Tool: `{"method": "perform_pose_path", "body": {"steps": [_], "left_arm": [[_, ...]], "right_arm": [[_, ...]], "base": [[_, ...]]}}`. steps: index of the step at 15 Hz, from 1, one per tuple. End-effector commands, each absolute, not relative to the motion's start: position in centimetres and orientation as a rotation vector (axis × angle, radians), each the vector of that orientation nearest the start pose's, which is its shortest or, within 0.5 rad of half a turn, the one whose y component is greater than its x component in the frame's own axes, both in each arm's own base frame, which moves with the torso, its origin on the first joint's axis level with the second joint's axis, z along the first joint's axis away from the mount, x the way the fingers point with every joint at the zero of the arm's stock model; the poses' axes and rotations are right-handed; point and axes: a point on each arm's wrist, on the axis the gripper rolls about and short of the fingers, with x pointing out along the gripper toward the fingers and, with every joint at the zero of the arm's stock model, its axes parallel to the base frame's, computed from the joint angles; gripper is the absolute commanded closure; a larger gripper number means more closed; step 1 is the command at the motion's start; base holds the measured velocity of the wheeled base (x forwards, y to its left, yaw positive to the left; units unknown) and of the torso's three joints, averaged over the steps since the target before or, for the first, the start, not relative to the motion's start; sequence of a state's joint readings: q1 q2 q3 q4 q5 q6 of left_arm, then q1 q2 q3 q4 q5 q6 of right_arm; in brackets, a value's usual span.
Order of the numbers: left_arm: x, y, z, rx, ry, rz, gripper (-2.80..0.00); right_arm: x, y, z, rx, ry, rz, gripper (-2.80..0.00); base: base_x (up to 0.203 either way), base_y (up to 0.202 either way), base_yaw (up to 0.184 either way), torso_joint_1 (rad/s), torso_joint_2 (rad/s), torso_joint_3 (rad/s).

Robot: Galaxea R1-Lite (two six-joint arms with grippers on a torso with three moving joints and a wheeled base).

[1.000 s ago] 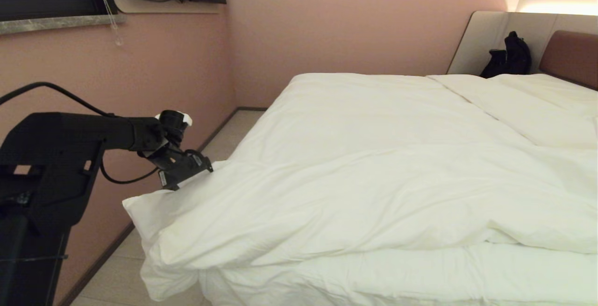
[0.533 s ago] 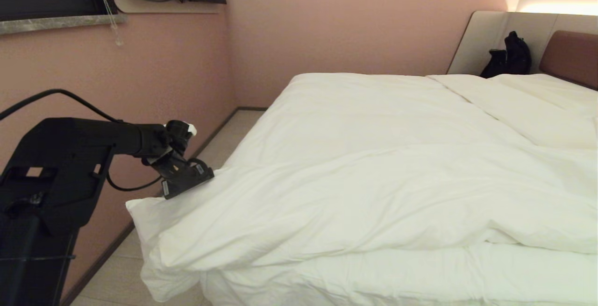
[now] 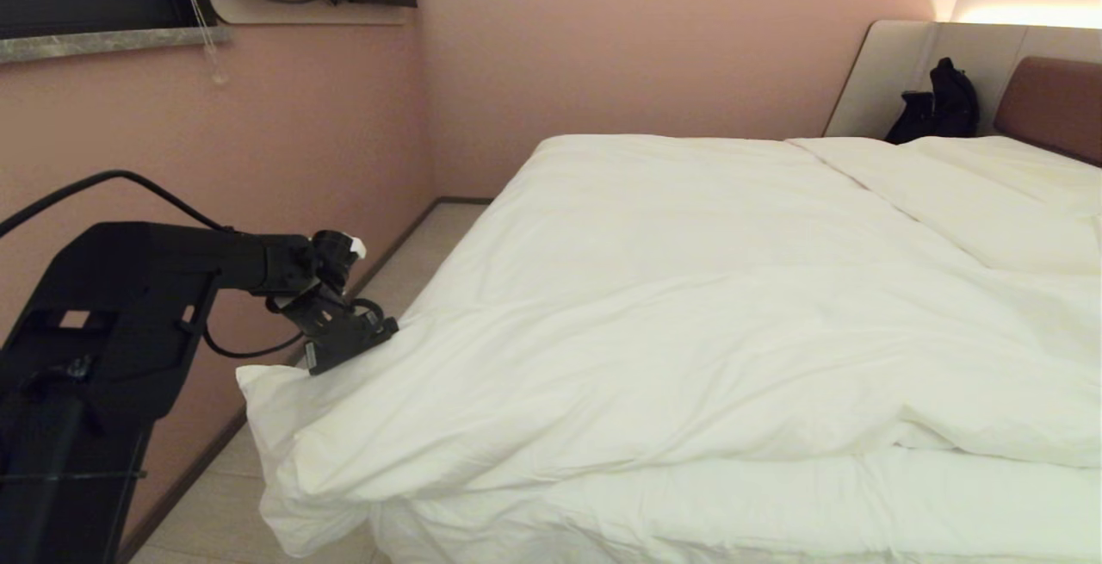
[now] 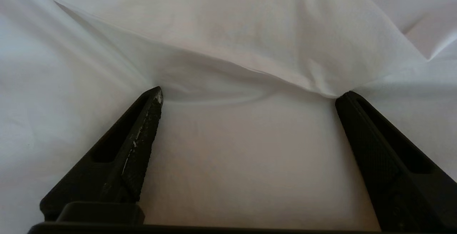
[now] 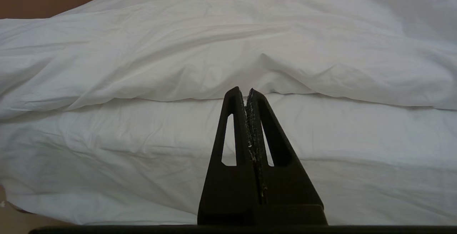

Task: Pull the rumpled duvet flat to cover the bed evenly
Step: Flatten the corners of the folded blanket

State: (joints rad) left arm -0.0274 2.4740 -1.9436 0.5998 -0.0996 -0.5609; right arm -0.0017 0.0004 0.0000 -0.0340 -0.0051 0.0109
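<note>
Just now: left gripper [image 4: 249, 94] jaws spread wide, both tips pressed onto the duvet [image 3: 654, 349], a raised fold (near corner of the bed [image 3: 603, 504]) just beyond them, probably ungripped. Right gripper [image 5: 245, 91] jaws closed, empty, duvet's folded edge ahead.

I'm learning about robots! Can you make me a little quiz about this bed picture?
1. True or false: the left gripper is open, fingertips on the duvet.
2. The right gripper is: A open, B shut, C holding a pillow?
3. What dark thing sits by the headboard?

Key: 1 true. 2 B. 3 a black bag.
</note>
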Motion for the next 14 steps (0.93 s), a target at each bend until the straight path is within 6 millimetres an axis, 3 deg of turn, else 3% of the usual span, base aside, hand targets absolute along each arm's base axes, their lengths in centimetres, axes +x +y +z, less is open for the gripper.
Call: {"method": "perform_pose_path", "body": {"steps": [1,4,5,14], "left_arm": [[46.7,-1.5,6.9,-0.542,1.138,0.21,-2.8],[46.7,-1.6,6.9,-0.541,1.14,0.209,-2.8],[46.7,-1.6,7.0,-0.541,1.141,0.21,0.0],[46.1,-1.6,8.1,-0.553,1.158,0.197,0.0]], "right_arm": [[-2.3,0.0,7.9,0.011,-0.034,-0.006,0.0],[-2.3,0.0,7.9,0.011,-0.035,-0.006,0.0],[-2.3,0.0,7.9,0.011,-0.035,-0.006,0.0],[-2.3,0.0,7.9,0.011,-0.035,-0.006,0.0]], "base": [[0.0,0.0,0.0,0.0,0.0,0.0],[0.0,0.0,0.0,0.0,0.0,0.0],[0.0,0.0,0.0,0.0,0.0,0.0],[0.0,0.0,0.0,0.0,0.0,0.0]]}}
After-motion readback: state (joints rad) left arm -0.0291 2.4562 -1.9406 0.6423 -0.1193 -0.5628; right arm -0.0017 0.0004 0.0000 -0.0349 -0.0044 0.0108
